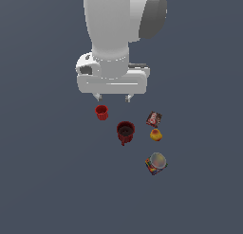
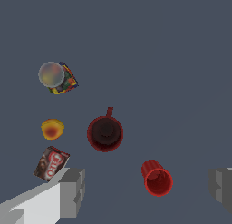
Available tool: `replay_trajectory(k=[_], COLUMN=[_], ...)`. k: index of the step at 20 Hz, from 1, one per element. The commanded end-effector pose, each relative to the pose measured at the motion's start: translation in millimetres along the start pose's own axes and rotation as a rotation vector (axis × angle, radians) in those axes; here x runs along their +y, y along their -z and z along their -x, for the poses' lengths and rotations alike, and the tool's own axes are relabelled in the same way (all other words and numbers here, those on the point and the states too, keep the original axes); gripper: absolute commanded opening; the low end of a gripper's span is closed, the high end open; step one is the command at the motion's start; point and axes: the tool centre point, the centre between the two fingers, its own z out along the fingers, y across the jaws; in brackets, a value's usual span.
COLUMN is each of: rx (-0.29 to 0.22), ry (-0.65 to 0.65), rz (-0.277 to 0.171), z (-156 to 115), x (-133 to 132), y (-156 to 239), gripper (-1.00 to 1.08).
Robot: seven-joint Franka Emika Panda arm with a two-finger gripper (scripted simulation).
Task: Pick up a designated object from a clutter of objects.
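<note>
The gripper (image 1: 112,97) hangs wide open above the small bright red ribbed cup (image 2: 157,177) — likely lining up a grasp, clear of the dark red handled mug (image 2: 105,133).

Dark mug (image 1: 125,131) stands near red cup (image 1: 101,112).

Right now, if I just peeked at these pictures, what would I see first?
Probably the big white robot arm filling the top of the exterior view, its open gripper hanging above the things. Just under it sits the small bright red cup, with the dark red mug close beside it, apart from the colourful packet.
</note>
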Motion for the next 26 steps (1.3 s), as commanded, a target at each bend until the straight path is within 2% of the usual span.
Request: replay_trajectory(k=[1,12,19,26], rx=[0.000,-0.002,-0.002,-0.001], ry=[0.000,-0.023,-0.022,-0.022], rz=[0.000,-0.032,-0.030,-0.029], z=[0,3,3,10], x=[0,-18,-16,-2], y=[0,2,-2,-27], gripper=[1.00,1.00,1.00,1.00])
